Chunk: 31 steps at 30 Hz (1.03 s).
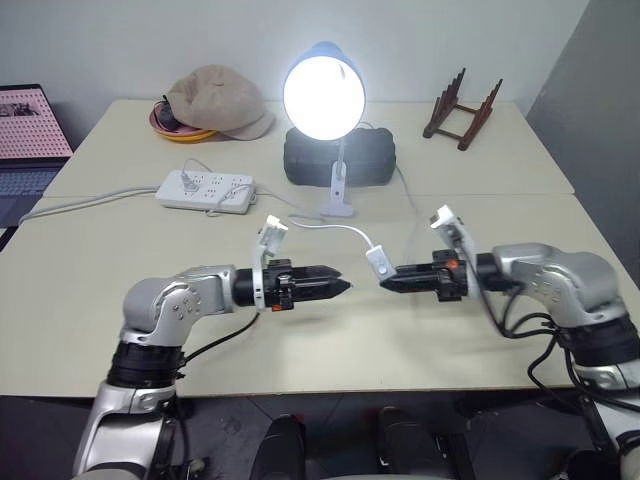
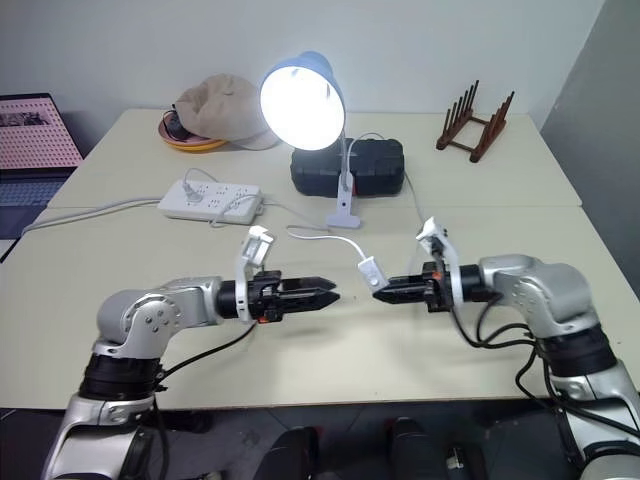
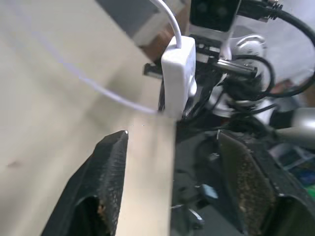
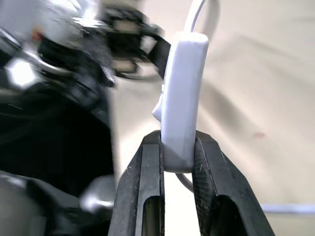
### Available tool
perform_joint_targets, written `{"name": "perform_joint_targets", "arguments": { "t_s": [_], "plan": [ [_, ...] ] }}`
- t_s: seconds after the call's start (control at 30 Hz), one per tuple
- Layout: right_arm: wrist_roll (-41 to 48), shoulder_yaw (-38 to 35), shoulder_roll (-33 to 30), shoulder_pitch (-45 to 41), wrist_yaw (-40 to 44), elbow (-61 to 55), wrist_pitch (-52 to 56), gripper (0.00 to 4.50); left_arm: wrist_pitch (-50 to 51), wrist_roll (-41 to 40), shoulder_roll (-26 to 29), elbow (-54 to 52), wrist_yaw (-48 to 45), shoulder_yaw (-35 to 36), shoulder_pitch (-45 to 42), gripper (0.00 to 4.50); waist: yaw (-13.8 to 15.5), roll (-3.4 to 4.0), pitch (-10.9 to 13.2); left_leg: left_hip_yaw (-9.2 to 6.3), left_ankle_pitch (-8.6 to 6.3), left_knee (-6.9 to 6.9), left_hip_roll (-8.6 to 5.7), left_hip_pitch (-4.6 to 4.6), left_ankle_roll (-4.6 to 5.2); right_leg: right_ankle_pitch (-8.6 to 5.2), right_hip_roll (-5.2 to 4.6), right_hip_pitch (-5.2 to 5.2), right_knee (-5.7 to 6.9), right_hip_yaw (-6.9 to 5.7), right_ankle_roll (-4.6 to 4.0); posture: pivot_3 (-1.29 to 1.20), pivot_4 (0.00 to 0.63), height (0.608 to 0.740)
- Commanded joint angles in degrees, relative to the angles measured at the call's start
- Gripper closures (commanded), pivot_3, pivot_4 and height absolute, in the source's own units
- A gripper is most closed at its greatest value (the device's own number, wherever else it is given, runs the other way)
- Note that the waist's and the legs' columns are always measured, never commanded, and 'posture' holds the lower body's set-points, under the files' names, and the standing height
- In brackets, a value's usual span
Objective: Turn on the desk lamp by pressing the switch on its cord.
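Switch held above the table between both grippers, clamped at its lower end by right gripper. No legible writing on it. Cord runs back to lit lamp. Left gripper just beside switch, fingers spread, holding nothing.

Desk lamp: lit, seen standing on the desk in front of a black case.
Cord: run from the lamp base to the switch.
Switch: gripped at its lower end by the right gripper, lifted off the desk.
Left gripper: pointed at the switch, set just apart from it.
Behind: a power strip, a cap, a wooden rack.
Far left: a laptop.
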Motion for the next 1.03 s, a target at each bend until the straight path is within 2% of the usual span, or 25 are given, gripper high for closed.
{"name": "perform_joint_targets", "arguments": {
  "t_s": [0.03, 0.1, 0.27, 0.33, 0.4, 0.43, 0.57, 0.73, 0.8, 1.03],
  "plan": [
    [-13.98, 6.78, 0.90, -4.50, 1.15, 11.08, -16.51, 4.10, -11.20, 7.94, 4.19, -8.77, -0.75, -1.43, 1.21, 0.45, 0.14, 0.00, 0.00, 0.00, 0.00, 0.00, 0.00, -0.01, 0.00, -0.01, -0.01, 0.00, -0.01, 0.00, -0.02, 0.00, 0.150, 0.740],
    [-22.26, 11.58, 1.19, -6.87, 0.65, 18.18, -25.31, 4.10, -15.16, 11.19, 5.77, -11.96, -0.38, -2.10, 2.35, 0.04, 0.11, 0.00, 0.00, 0.02, 0.00, -0.01, -0.01, -0.05, 0.00, 0.05, -0.02, 0.00, -0.07, 0.01, 0.08, 0.00, 0.150, 0.740],
    [-32.45, 15.74, 3.53, -11.13, 0.71, 31.96, -39.83, 4.10, -20.31, 15.14, 6.49, -14.00, 0.64, -2.82, 3.20, 0.01, 0.20, -0.01, -0.01, 0.06, 0.00, -0.10, 0.00, 0.00, -0.01, 0.06, -0.03, 0.03, -0.16, 0.03, 0.11, 0.00, 0.150, 0.740],
    [-32.77, 14.41, 4.26, -11.79, 1.62, 34.57, -43.33, 3.40, -21.81, 16.65, 6.63, -13.02, 0.64, -3.33, 3.26, 0.00, 0.08, -0.01, -0.01, 0.05, 0.00, -0.07, 0.00, 0.05, -0.01, 0.07, -0.03, 0.05, -0.09, 0.03, 0.12, 0.00, 0.150, 0.740],
    [-31.56, 12.53, 4.32, -11.75, 3.57, 34.44, -43.85, 3.10, -22.02, 16.64, 6.41, -12.35, 0.55, -3.07, 3.39, 0.00, 0.06, -0.01, -0.01, 0.05, 0.01, -0.05, 0.00, 0.17, -0.01, 0.08, -0.03, 0.18, -0.09, 0.03, 0.04, 0.00, 0.150, 0.740],
    [-31.08, 11.62, 3.72, -11.32, 4.40, 33.10, -43.60, 2.72, -22.18, 16.90, 6.72, -12.16, 0.15, -3.20, 3.43, 0.00, 0.15, -0.01, 0.00, 0.05, 0.01, -0.04, 0.00, 0.20, -0.01, 0.05, -0.03, 0.21, -0.08, 0.03, -0.07, 0.00, 0.150, 0.740],
    [-27.71, 7.19, 0.14, -7.27, 6.97, 22.08, -38.61, 1.90, -23.47, 18.06, 7.84, -10.24, -1.24, -3.26, 3.29, 0.00, 0.50, 0.00, 0.00, 0.05, 0.01, -0.03, -0.01, 0.17, -0.01, 0.13, -0.03, 0.20, -0.07, 0.05, 0.04, 0.00, 0.150, 0.740],
    [-19.87, -2.18, -5.79, 2.13, 5.42, -0.48, -23.70, 0.59, -24.41, 19.45, 9.34, -5.54, -3.18, -3.28, 1.07, 0.00, 0.92, 0.06, 0.03, 0.01, 0.00, -0.09, 0.00, -0.07, -0.01, 0.08, -0.03, -0.05, 0.00, 0.00, 0.07, 0.00, 0.150, 0.740],
    [-15.44, -8.31, -7.33, 7.28, 2.44, -10.15, -16.19, 0.07, -24.83, 20.17, 10.59, -3.81, -5.05, -3.90, 0.09, 0.00, 0.92, 0.05, 0.03, 0.01, 0.00, -0.11, 0.00, -0.08, 0.00, 0.07, -0.03, -0.07, 0.00, -0.01, 0.07, 0.00, 0.150, 0.740],
    [-8.09, -23.53, -8.35, 25.53, -7.21, -32.27, -2.35, 0.03, -26.21, 20.91, 11.49, 4.22, -9.11, -3.88, -5.62, 0.00, 0.98, 0.04, 0.03, 0.00, 0.00, -0.04, 0.00, -0.05, -0.01, 0.02, -0.03, -0.02, 0.00, -0.03, -0.01, 0.00, 0.150, 0.740]
  ]
}}
